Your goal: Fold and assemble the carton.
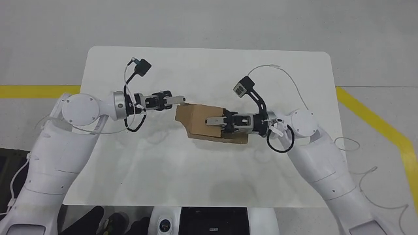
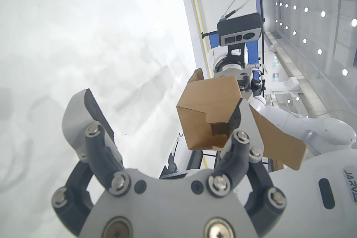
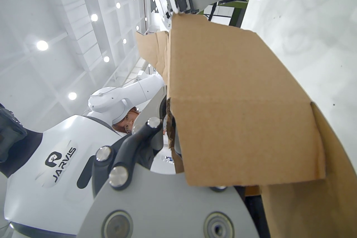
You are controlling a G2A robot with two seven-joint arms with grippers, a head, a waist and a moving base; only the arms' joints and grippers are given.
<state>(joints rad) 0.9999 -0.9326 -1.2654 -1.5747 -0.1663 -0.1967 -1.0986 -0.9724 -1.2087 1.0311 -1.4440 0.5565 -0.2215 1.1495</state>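
A brown carton (image 1: 204, 125) is held above the middle of the white table (image 1: 130, 65), partly formed, with loose flaps at both ends. My right gripper (image 1: 217, 122) is shut on the carton's top panel (image 3: 237, 110); one light grey finger (image 3: 169, 122) shows on top of that panel and the other is hidden. My left gripper (image 1: 175, 100) is at the carton's opposite end, open. One of its fingers (image 2: 239, 116) touches the folded end of the carton (image 2: 206, 108), and the other finger (image 2: 89, 108) stands apart over bare table. The right wrist view shows the left gripper (image 3: 178, 3) at the carton's far edge.
Bare white tabletop (image 2: 83, 27) lies all around the carton. Yellow floor tape (image 1: 26, 91) runs past both sides of the table.
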